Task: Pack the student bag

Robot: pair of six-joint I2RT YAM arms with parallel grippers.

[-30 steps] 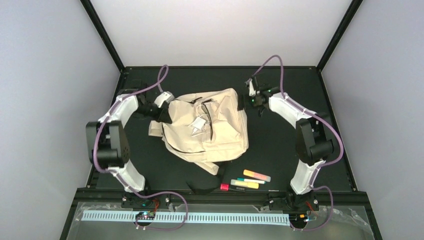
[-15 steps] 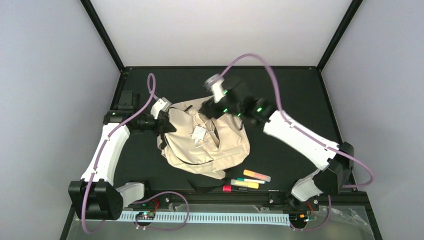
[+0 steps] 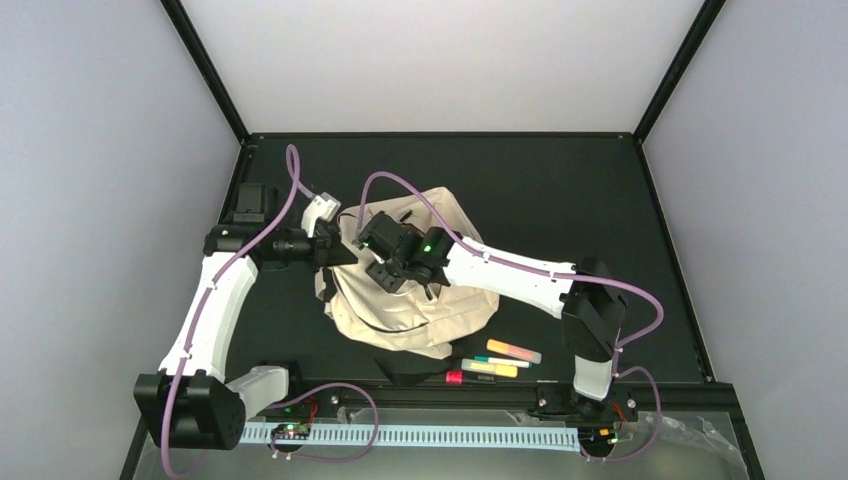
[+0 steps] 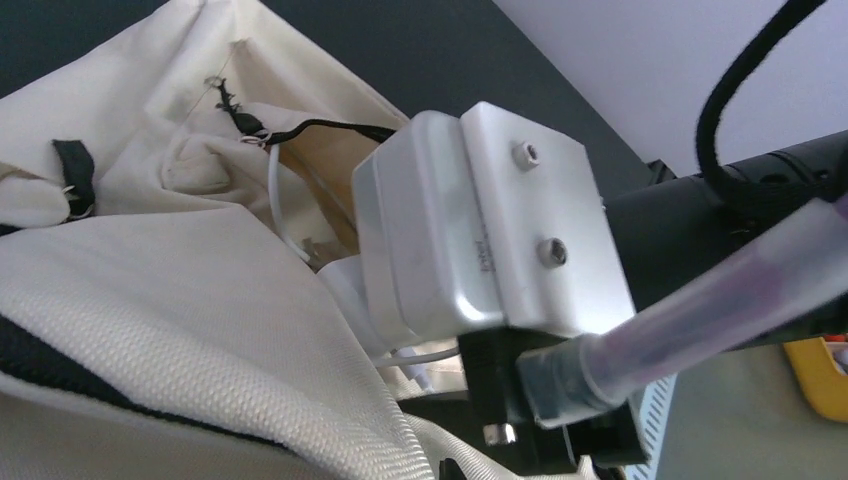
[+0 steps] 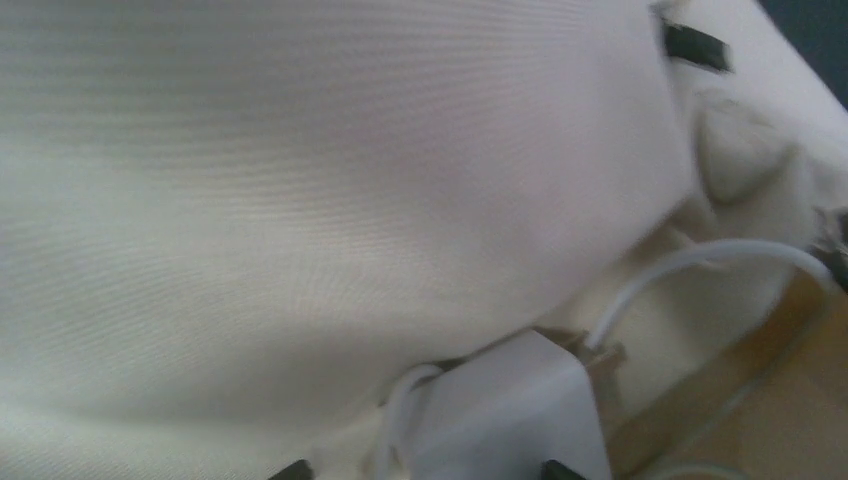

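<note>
A: Looking from above, where's the student bag [image 3: 430,310]?
B: Mid-worktop [image 3: 560,190]. Left jaws pinched shut on its left rim, right jaws over its top. Markers [image 3: 490,368] lie nearer the front.
A: Left wrist?
B: Bag fabric below; the right arm's camera block [image 4: 480,230] blocks the mouth.
A: Right wrist?
B: Jaws apart over a white charger [image 5: 500,420] on the bag.

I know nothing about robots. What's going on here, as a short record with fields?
bag: cream, mid-table, top opening gaping
left gripper: shut, apparently pinching the bag's left edge
right gripper: open, just above a white charger
charger: at the bag's opening, cable attached
markers: on the table in front of the bag, not yet packed
</note>
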